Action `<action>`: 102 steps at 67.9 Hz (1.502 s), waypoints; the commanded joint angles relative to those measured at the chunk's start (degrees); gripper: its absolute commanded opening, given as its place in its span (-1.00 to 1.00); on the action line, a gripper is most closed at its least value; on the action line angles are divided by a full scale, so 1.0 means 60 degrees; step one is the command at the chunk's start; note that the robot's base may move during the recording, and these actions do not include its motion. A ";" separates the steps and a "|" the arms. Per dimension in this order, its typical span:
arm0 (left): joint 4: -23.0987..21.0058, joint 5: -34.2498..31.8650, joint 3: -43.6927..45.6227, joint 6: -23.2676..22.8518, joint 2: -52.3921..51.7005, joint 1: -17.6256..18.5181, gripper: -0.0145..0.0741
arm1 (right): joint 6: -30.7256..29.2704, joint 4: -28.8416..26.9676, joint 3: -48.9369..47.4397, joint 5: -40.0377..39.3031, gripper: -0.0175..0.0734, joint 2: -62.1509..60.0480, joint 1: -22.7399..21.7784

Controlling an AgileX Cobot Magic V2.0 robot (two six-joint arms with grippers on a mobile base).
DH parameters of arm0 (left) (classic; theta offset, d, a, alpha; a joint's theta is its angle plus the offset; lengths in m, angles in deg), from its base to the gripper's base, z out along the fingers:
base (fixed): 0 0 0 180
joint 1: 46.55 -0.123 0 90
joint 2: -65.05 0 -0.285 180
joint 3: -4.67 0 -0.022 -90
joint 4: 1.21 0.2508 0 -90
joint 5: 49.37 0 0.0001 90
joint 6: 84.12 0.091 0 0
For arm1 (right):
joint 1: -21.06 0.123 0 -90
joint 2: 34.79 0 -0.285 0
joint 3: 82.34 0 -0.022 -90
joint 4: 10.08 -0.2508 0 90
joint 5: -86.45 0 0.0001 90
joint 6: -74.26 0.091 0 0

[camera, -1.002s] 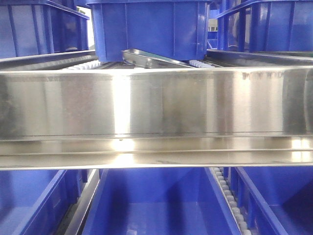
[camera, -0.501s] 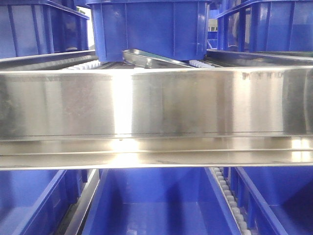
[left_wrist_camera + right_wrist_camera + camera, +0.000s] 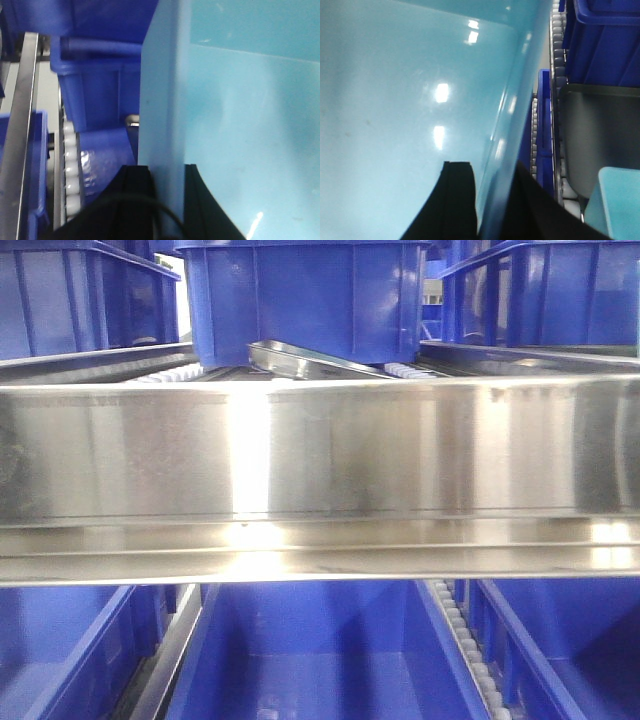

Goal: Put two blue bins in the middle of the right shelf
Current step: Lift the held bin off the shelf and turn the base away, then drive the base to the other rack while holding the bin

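The left wrist view shows a pale sky-blue bin whose upright wall runs between the black fingers of my left gripper, which is shut on that wall. In the right wrist view my right gripper is shut on the rim of a pale blue bin: one finger is inside the glossy interior and one outside. Whether both hold the same bin I cannot tell. A corner of another pale blue bin shows at the lower right. Only a thin sliver of a pale blue bin, and neither gripper, appears in the front view, at its right edge.
A wide stainless-steel shelf beam fills the front view. Royal-blue crates sit on roller tracks above it, and open royal-blue crates lie below. A grey bin, white rollers and more royal-blue crates crowd beside the held bins.
The front view has shifted only very slightly against the shelf; a pale blue sliver has also appeared at its upper right edge.
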 commanded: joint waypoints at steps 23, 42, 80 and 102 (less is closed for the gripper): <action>-0.0344 -0.1557 0.0107 -0.0132 -0.0196 0.0041 -0.92 | -0.0209 -0.0112 -0.0083 -0.0027 -0.95 -0.0158 -0.0040; -0.0344 -0.1557 0.0107 -0.0132 -0.0196 0.0041 -0.92 | -0.0209 -0.0112 -0.0083 -0.0027 -0.95 -0.0158 -0.0040; -0.0344 -0.1557 0.0107 -0.0132 -0.0196 0.0041 -0.92 | -0.0209 -0.0112 -0.0083 -0.0027 -0.95 -0.0158 -0.0040; -0.0344 -0.1557 0.0107 -0.0132 -0.0196 0.0041 -0.92 | -0.0209 -0.0112 -0.0083 -0.0027 -0.95 -0.0158 -0.0040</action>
